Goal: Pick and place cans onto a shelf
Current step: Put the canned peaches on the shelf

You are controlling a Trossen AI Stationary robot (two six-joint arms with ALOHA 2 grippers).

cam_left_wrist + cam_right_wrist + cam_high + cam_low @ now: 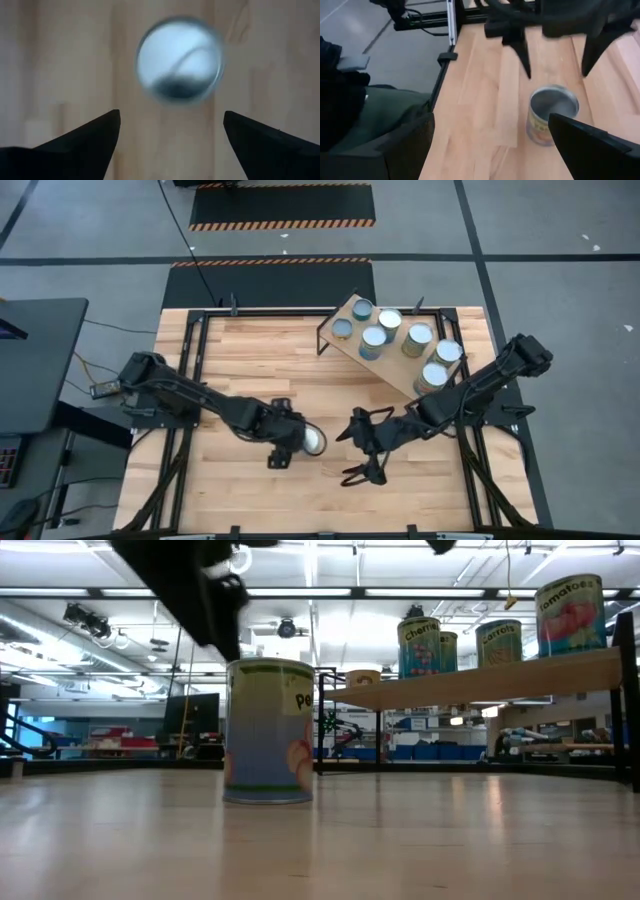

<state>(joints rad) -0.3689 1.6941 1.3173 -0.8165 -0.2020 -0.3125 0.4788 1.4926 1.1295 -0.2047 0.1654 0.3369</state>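
One can (313,442) with a shiny round top and a coloured label stands upright on its base on the plank table, also in the low view (268,730). My left gripper (171,114) is open above it, fingers pointing down, touching nothing; the right wrist view (556,74) shows it over the can (552,115). My right gripper (346,457) is open and empty just right of the can. The shelf (395,362) stands at the far right and carries several cans (418,337).
The shelf's board (480,680) sits raised on thin black legs, with cans (572,612) upright on it. A black metal frame (190,330) runs along the table's edges. Bare planks (260,360) lie between the lone can and the shelf.
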